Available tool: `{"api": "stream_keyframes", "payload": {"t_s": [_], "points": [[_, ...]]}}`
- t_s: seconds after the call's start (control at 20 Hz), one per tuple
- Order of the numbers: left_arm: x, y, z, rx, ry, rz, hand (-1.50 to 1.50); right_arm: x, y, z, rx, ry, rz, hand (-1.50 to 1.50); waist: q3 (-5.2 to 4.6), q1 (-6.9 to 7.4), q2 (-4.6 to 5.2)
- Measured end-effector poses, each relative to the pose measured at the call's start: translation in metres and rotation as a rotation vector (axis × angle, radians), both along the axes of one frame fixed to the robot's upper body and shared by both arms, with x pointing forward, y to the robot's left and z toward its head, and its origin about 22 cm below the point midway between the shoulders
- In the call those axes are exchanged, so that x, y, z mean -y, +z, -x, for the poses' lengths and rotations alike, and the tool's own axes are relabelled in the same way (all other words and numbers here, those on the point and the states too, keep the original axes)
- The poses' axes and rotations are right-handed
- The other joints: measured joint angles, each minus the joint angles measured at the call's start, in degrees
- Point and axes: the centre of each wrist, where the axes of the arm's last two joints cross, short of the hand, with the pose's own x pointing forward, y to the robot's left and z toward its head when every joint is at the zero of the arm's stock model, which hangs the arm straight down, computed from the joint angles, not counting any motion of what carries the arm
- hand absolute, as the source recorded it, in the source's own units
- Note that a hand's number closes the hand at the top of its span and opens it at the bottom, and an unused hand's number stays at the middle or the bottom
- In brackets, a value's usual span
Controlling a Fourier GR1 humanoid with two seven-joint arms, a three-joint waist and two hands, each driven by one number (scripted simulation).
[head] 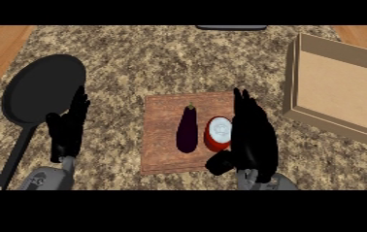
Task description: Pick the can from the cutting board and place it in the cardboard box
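A red can [218, 134] with a white top stands on the wooden cutting board [162, 129] at its right side. A dark purple eggplant [188, 129] lies on the board just left of the can. My right hand [252, 136] is right beside the can on its right, fingers straight and pointing away from me, thumb low near the can's front; it partly hides the can's right edge. The open cardboard box [329, 88] sits at the right of the counter. My left hand [69, 126] rests open at the left, fingers up.
A black frying pan [43, 88] lies at the left, its handle running toward the lower left corner beside my left hand. A dark flat object [231, 27] shows at the counter's far edge. The counter top is speckled stone.
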Motion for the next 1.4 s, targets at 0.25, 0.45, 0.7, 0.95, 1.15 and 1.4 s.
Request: {"api": "stream_keyframes", "payload": {"t_s": [0.25,0.45,0.7,0.95,1.15,1.4], "points": [[-0.003,-0.004,-0.004,-0.006,0.007,0.003,0.0,-0.001,-0.007,-0.009,-0.023,-0.016,0.005,-1.5,0.0,-0.36,-0.02],[0.001,-0.002,-0.006,-0.012,0.004,0.007,0.0,-0.003,-0.015,-0.017,-0.053,-0.027,0.019,-1.5,0.04,-0.2,-0.04],[0.005,-0.005,-0.003,-0.008,-0.001,0.008,0.0,-0.002,-0.019,-0.028,-0.075,-0.043,0.033,-1.5,0.04,-0.17,-0.11],[0.004,-0.003,-0.002,-0.007,0.005,0.007,0.0,-0.001,-0.025,-0.031,-0.104,-0.048,0.042,-1.5,0.07,-0.35,-0.15],[0.004,-0.005,-0.001,-0.014,0.006,0.004,0.0,-0.005,-0.032,-0.032,-0.129,-0.043,0.056,-1.5,0.07,-0.33,-0.1],[-0.005,-0.005,0.002,-0.009,0.009,-0.004,0.0,-0.006,-0.036,-0.036,-0.139,-0.047,0.06,-1.5,0.08,-0.27,-0.09]]}}
